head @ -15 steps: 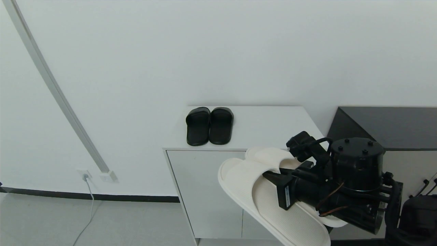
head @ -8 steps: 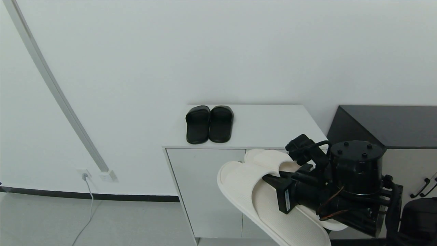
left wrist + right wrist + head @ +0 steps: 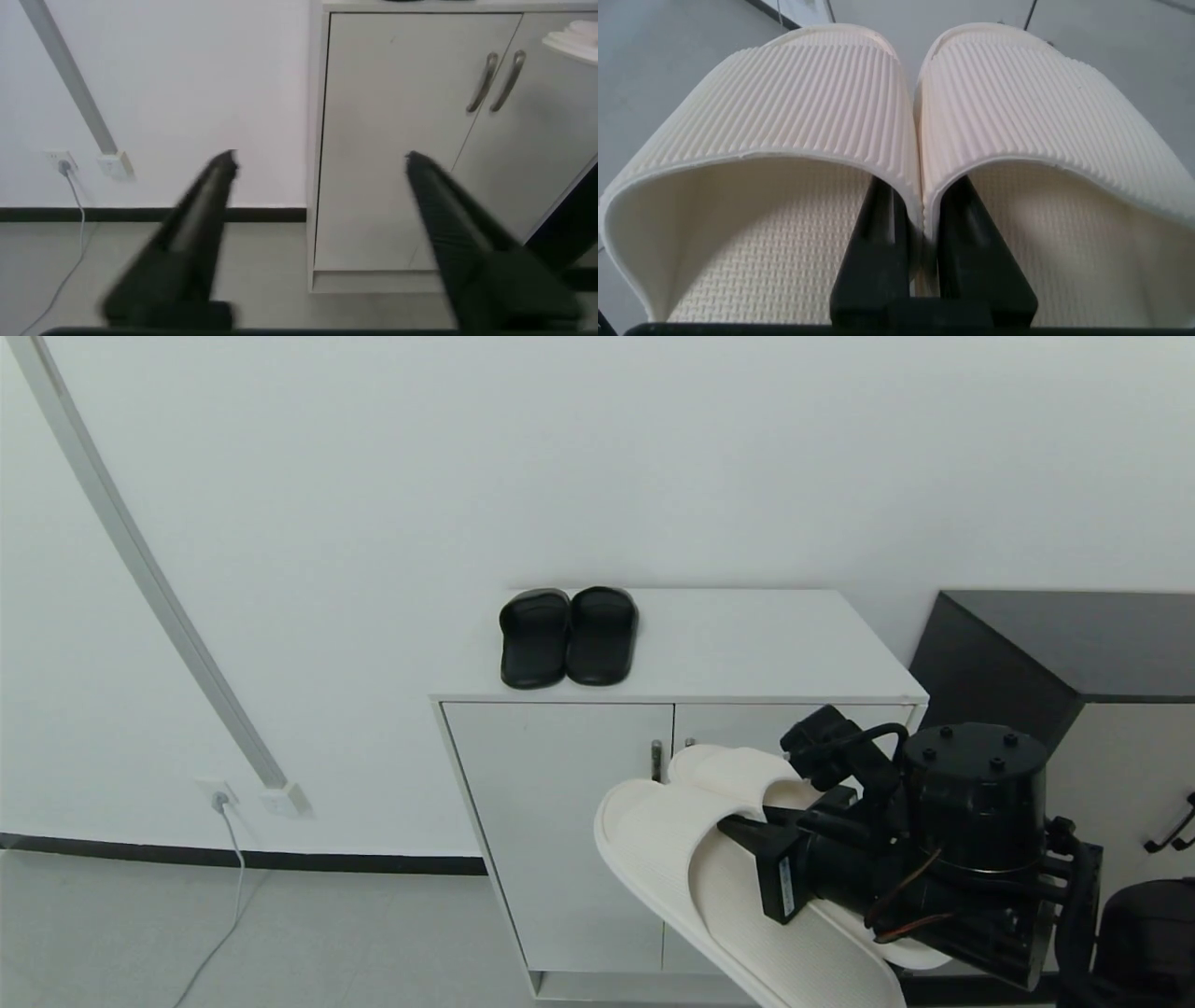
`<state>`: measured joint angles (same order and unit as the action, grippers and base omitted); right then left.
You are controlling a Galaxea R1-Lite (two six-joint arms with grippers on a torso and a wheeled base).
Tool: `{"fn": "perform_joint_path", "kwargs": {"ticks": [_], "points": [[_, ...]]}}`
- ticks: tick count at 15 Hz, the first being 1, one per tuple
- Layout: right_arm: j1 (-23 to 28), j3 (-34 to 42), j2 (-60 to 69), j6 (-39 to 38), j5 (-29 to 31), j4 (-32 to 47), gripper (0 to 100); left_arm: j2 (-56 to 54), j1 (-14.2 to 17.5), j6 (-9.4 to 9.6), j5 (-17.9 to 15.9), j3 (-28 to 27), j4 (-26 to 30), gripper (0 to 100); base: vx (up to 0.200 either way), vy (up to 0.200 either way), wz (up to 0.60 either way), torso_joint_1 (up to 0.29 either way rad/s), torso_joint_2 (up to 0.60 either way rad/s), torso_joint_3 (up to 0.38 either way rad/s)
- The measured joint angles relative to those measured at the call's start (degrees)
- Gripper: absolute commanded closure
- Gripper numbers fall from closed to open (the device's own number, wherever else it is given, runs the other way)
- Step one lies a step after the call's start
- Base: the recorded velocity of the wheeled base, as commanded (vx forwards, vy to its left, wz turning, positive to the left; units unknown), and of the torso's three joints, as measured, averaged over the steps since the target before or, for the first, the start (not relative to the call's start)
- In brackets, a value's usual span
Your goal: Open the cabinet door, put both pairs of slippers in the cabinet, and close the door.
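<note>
The pair of white slippers (image 3: pixel 813 103) hangs on the right jaws. One jaw reaches under each strap, and together they clamp the two inner strap edges where the slippers meet side by side. In the head view the pair is held in the air in front of the cabinet's (image 3: pixel 560 821) right door, toes tilted up toward the handles (image 3: pixel 656 761). The slippers are cream, with ribbed straps and a fine woven-looking footbed.

The black slippers (image 3: pixel 568 637) stand side by side on the cabinet top (image 3: pixel 747 644), near its left front edge, well apart from the white pair. They are plain, matte slides. Both doors are shut.

The left jaws stand wide apart with nothing between them, fingers (image 3: pixel 201 233) pointing at the lower cabinet front.
</note>
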<state>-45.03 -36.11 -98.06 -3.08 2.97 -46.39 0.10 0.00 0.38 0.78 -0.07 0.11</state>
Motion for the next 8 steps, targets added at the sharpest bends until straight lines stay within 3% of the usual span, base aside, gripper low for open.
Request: {"fn": "perform_joint_path", "kwargs": {"ticks": [8], "points": [[-0.04,1.74,0.24,0.24,0.04,-1.43,100,0.0,0.0,-0.02,0.06,0.07,-0.01,0,0.0,0.0,0.0,-0.206,0.53,0.317]]}}
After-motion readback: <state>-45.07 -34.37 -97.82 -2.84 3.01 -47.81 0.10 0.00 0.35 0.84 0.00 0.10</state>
